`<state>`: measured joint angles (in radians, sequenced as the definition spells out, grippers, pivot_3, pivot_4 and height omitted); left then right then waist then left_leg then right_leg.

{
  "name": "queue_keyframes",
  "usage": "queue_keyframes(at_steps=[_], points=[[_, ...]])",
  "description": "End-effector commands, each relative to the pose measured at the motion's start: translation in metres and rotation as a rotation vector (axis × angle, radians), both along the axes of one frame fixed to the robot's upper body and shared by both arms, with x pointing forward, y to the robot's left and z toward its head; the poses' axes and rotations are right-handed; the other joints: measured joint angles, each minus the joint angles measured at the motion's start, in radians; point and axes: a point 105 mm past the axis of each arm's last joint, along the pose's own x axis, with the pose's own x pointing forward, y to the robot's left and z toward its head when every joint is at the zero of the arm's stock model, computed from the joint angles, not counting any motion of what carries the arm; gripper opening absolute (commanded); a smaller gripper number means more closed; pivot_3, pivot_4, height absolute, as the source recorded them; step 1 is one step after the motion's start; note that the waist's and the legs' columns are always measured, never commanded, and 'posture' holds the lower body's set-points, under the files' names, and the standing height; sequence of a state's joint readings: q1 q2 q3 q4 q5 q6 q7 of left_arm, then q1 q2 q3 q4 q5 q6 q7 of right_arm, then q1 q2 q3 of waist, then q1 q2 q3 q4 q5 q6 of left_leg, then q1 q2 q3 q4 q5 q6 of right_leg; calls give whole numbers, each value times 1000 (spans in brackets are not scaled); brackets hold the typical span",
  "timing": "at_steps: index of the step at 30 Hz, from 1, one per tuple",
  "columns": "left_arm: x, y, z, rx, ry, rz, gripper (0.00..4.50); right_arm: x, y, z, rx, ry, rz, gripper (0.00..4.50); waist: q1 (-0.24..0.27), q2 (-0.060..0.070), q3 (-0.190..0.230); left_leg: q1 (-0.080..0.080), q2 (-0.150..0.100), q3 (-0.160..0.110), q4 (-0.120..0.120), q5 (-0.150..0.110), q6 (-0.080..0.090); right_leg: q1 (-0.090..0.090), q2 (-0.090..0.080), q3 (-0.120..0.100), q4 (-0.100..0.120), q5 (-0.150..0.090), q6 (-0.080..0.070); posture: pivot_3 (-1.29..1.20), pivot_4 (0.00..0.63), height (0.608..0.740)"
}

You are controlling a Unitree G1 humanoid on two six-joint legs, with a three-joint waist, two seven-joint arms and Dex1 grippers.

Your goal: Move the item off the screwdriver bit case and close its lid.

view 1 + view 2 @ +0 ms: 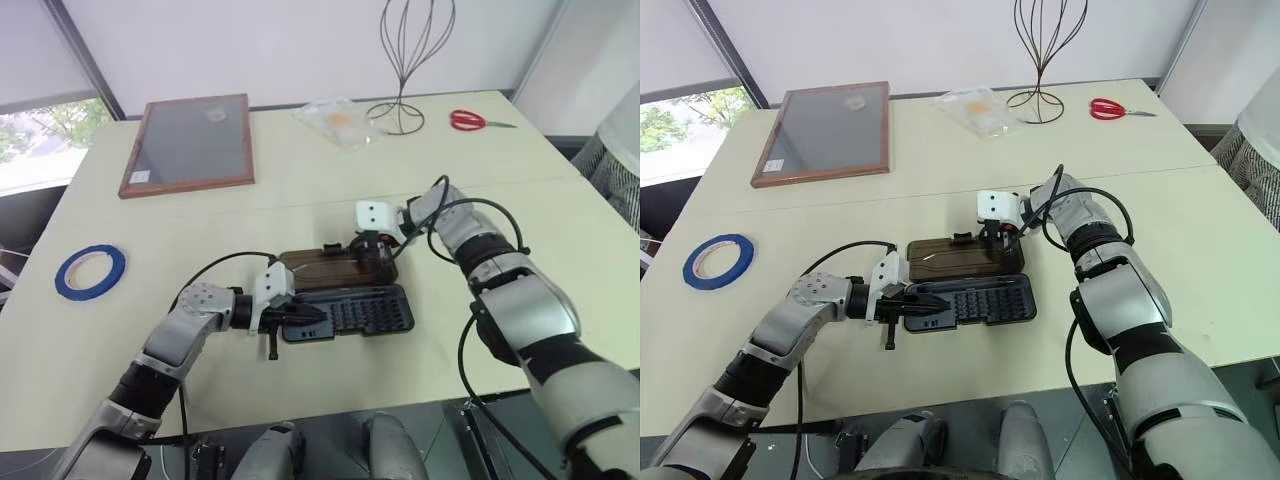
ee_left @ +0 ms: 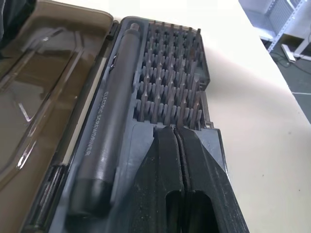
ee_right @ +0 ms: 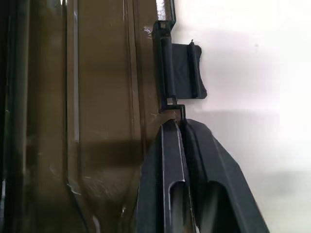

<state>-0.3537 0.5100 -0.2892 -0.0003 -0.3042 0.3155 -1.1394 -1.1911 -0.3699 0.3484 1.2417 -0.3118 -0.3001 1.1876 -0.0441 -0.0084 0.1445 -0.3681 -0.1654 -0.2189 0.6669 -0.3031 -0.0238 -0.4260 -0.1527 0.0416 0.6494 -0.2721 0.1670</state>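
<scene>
A: Smoky-brown plastic, the lid (image 1: pixel 335 269) lay flat open on the surface (image 1: pixel 300 180), hinged back behind the case (image 1: pixel 350 311). No loose item rested on lid or tray, so I judged the clearing step done.

B: And the case itself?

A: Near the middle of the surface, its grey-blue tray facing up, rows of bits and a grey driver (image 2: pixel 104 131) seated along the hinge side. Closing was all that looked left.

B: What were the arms doing?

A: The left gripper (image 1: pixel 923 302) had its jaws pressed together, holding nothing, their tips resting at the tray's near end as if to steady it. The right gripper (image 1: pixel 378 249) was at the lid's far long edge, jaws closed just beside the black latch clip (image 3: pixel 181 73). Whether they pinched the rim, I could not tell.

B: So the lid had not risen?

A: No, it lay fully flat.
</scene>
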Motion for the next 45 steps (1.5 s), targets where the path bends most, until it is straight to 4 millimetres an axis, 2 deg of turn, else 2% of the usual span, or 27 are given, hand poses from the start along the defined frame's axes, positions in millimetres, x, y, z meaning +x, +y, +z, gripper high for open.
queue_keyframes(at_steps=[1,6,10,15,21,27,31,34,36,40,42,45], points=[[3,3,0,4,-9,21,0,0,-6,-10,-29,18,-29,44,0,0,0,0,1,0,0,0,-1,0,1,0,0,0,0,0,150,740],[8,6,4,-5,-15,46,0,1,-4,-3,-33,-44,9,44,0,0,0,0,2,0,-1,0,-1,-1,2,0,0,1,-1,0,150,740],[15,11,16,-51,-17,106,0,15,0,19,-79,-307,53,44,-1,0,0,0,2,0,-1,1,-2,-1,2,0,0,1,-1,0,150,740],[29,19,39,-128,-36,197,0,16,6,50,-53,-598,133,44,0,1,1,-3,2,0,-1,2,-3,-5,2,1,1,1,-2,0,150,740],[34,22,49,-158,-38,230,0,-5,11,59,5,-750,147,44,1,1,1,-6,2,1,-1,2,-4,-8,2,1,2,1,-2,0,150,740],[41,22,69,-227,-50,260,0,-25,15,58,21,-777,128,44,2,0,1,-6,3,2,-2,2,-4,-9,3,2,1,1,-2,0,150,740],[54,26,107,-335,-90,306,0,-34,18,56,29,-784,117,44,4,0,1,-6,3,3,-1,2,-4,-9,2,2,1,1,-2,0,150,740],[76,43,143,-430,-144,406,0,-37,20,57,42,-788,102,44,3,0,1,-6,3,3,-1,2,-4,-9,2,2,1,1,-2,0,150,740],[88,54,150,-449,-164,472,0,-38,21,57,47,-784,95,44,0,0,1,-6,3,3,-1,2,-4,-9,2,2,1,1,-2,0,150,740],[112,78,139,-386,-204,617,0,-41,23,54,54,-769,93,44,0,0,1,-5,3,4,-2,2,-4,-9,2,2,0,1,-2,0,150,740],[118,85,119,-290,-216,645,0,-42,23,53,54,-762,93,44,0,-1,1,-6,3,4,-2,2,-4,-9,2,2,0,1,-2,0,150,740],[114,85,83,-166,-189,595,0,-42,23,53,56,-758,92,44,1,-1,1,-6,3,4,-2,2,-4,-9,2,2,0,2,-2,0,150,740]])
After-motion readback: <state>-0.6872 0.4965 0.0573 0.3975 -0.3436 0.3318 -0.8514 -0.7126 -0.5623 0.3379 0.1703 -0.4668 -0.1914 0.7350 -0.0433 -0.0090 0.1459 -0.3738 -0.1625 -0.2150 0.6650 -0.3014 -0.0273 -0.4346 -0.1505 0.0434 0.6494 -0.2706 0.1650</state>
